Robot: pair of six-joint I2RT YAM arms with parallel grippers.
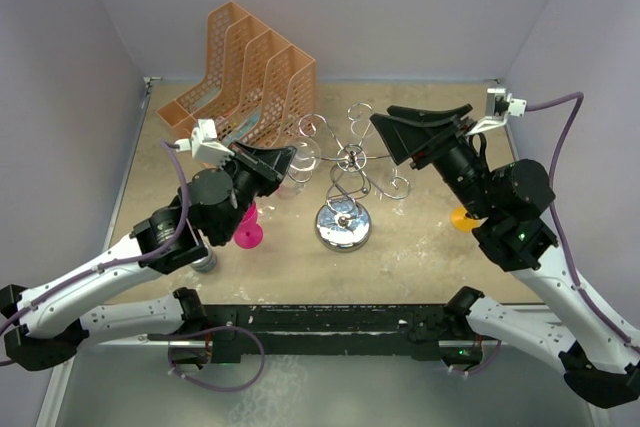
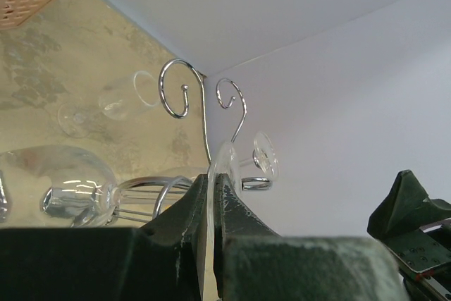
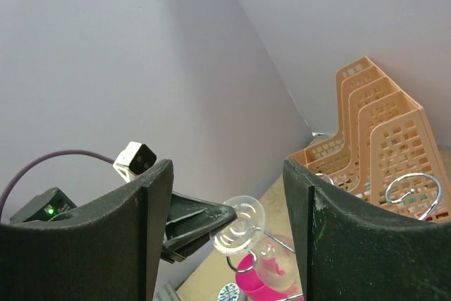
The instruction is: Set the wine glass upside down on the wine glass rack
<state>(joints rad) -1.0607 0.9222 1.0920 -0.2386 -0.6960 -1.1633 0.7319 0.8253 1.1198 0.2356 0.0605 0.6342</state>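
Note:
The clear wine glass [image 3: 241,225] hangs foot-up and tilted, its bowl [image 3: 273,267] below and its stem beside a curled loop of the wine glass rack [image 3: 416,192]. My left gripper [image 2: 213,177] is shut on the rim of the glass's foot, which shows edge-on between the fingers. From above, that gripper [image 1: 288,157] sits at the rack's left arms with the glass [image 1: 295,179] just beyond it. The silver rack [image 1: 345,162] stands mid-table on its chrome base [image 1: 343,226]. My right gripper [image 1: 398,137] hovers open at the rack's right side, holding nothing [image 3: 227,167].
An orange mesh file organiser [image 1: 245,72] stands at the back left. A pink cup [image 1: 248,230] sits under the left arm, and an orange object [image 1: 462,218] lies beneath the right arm. Walls close in on three sides. More clear glassware [image 2: 70,188] shows low by the rack's wires.

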